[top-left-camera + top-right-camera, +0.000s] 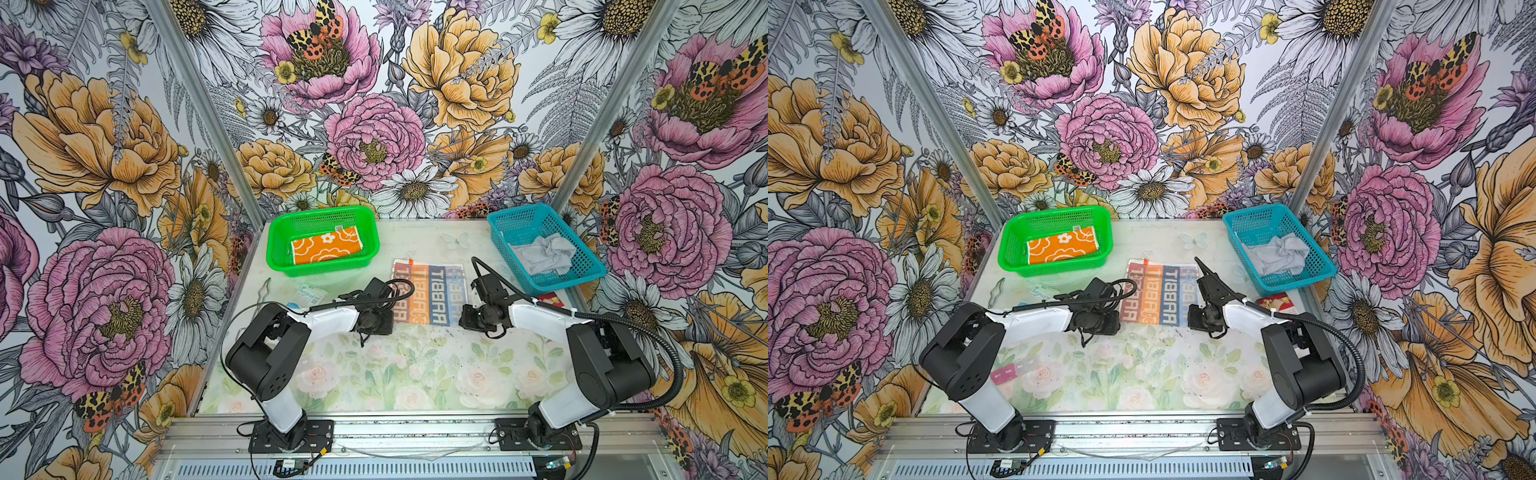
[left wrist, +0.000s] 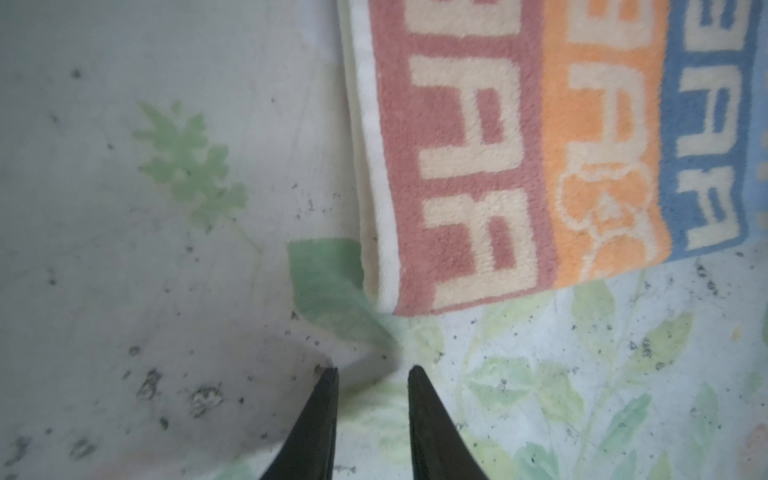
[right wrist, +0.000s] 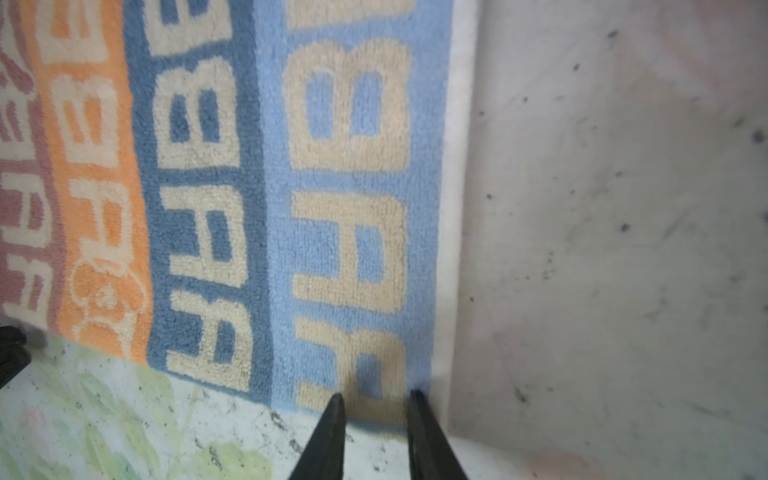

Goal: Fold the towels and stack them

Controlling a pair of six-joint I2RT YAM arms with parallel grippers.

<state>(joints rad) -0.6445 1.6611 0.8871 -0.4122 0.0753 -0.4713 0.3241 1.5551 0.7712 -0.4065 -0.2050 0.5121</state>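
Left gripper (image 2: 372,372) hangs low over bare counter (image 2: 166,291), jaws a little parted and empty, just short of the lettered towel (image 2: 519,166) at its near corner. That towel (image 1: 430,291) lies flat mid-counter in both top views, between the two arms. Its white side hem seems to show more than one layer.

Right gripper (image 3: 376,397) sits at the near edge of the towel's pale blue panel, close to the other near corner. Its jaws are narrowly parted with the cloth flat beneath them, and nothing looks pinched.

Terry pile like this should be light, limp and grippy rather than slippery. It will sag between holds, so the two near corners look the best places to pinch, on the hem and through every layer.

Farther back, the orange towel (image 1: 326,249) lies folded in the green basket (image 1: 322,210). The grey towel (image 1: 544,253) is crumpled in the blue basket (image 1: 519,206).
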